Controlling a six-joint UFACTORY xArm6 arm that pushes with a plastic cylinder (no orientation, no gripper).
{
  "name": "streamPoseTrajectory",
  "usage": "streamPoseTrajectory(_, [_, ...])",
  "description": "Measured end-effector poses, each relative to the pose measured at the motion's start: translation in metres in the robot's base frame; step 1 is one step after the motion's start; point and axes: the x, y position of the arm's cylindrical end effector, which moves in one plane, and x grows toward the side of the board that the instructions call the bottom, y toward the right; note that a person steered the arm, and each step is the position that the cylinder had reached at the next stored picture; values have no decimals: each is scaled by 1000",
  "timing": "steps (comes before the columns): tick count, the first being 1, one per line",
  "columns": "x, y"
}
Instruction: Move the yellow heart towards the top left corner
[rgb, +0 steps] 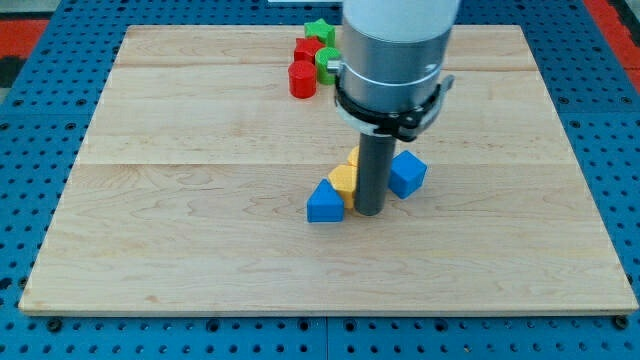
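My tip (369, 211) is touching the yellow block's (343, 179) right side, its shape mostly hidden. It's a plain rod, nothing clamped. A blue block (324, 202) sits just left.

Yellow heart (343, 179): small yellow block, largely hidden behind the dark rod, so its heart outline cannot be confirmed; only its left part and a sliver higher up show. Lies flat on the wooden board (200, 230), a little below the board's centre and slightly toward the view's right. Touches the blue triangular block (324, 202) at its lower left. My tip (369, 212) rests on the board just to the heart's right and a little below, touching or nearly touching it. Well apart from the board's top left corner.
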Motion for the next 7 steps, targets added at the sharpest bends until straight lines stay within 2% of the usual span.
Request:
streamPoseTrajectory(2, [-16, 18])
streamPoseTrajectory(5, [-88, 14])
streamPoseTrajectory(6, [-112, -44])
streamPoseTrajectory(7, [-112, -143])
